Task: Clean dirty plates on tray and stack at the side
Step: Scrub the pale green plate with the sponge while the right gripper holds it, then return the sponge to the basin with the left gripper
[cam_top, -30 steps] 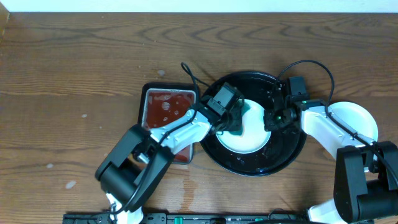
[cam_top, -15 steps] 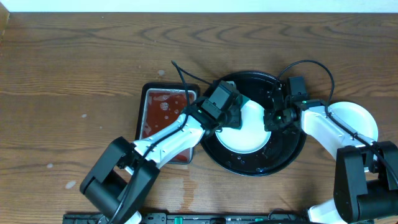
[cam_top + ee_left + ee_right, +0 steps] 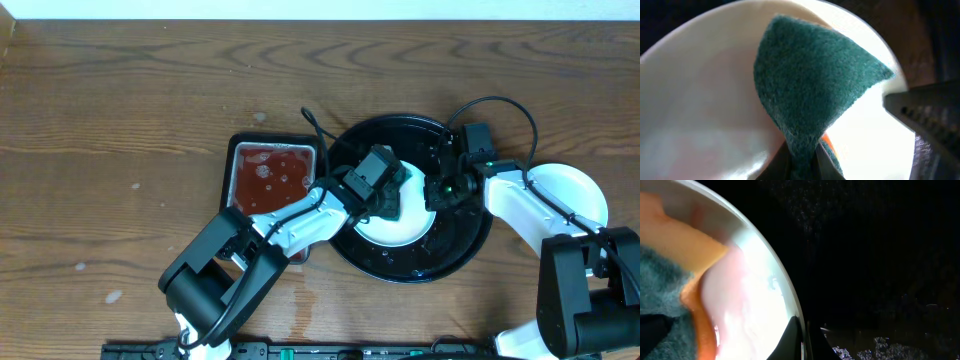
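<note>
A pale plate lies in the round black tray. My left gripper is over the plate, shut on a green sponge with an orange layer. The sponge is bunched up over the plate in the left wrist view, pinched between the jaws of the left gripper. My right gripper is at the plate's right edge. In the right wrist view the right gripper is shut on the plate's rim, with the sponge at the far left and the wet tray beyond.
A small rectangular black tray of red liquid sits just left of the round tray, under the left arm. A white plate rests on the table at the right, beside the right arm. Cables loop above both wrists.
The left gripper has swept the sponge across the plate, first slightly left, then right and toward the near side. The right gripper has stayed on the rim.
</note>
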You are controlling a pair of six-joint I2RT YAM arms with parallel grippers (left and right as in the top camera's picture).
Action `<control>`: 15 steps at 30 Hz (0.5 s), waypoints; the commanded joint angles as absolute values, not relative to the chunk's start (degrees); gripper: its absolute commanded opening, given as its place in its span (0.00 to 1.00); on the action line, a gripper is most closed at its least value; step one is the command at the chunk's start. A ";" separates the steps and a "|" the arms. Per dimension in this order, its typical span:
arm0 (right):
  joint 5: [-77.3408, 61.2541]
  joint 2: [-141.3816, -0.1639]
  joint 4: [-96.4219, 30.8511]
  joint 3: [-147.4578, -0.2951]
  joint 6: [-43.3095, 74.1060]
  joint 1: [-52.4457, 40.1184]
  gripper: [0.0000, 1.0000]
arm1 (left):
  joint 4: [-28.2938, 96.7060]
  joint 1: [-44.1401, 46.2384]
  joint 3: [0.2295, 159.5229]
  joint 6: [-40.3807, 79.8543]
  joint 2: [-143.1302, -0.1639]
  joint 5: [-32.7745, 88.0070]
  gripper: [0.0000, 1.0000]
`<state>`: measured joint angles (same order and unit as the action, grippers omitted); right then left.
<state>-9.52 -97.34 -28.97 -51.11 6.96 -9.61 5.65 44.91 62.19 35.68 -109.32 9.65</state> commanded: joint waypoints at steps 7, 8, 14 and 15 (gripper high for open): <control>-7.11 -98.04 -29.39 -49.84 6.11 -9.47 0.01 | 14.59 41.36 60.99 30.63 -107.79 3.79 0.07; -7.11 -98.04 -29.39 -49.84 6.11 -9.47 0.01 | 14.81 40.82 60.99 30.61 -106.83 3.77 0.07; -7.09 -98.04 -29.39 -49.84 6.11 -9.47 0.01 | 17.96 37.87 60.99 29.19 -98.78 3.81 0.07; -7.11 -98.04 -29.41 -49.84 6.11 -9.47 0.01 | 19.22 37.45 60.99 28.16 -97.12 3.79 0.08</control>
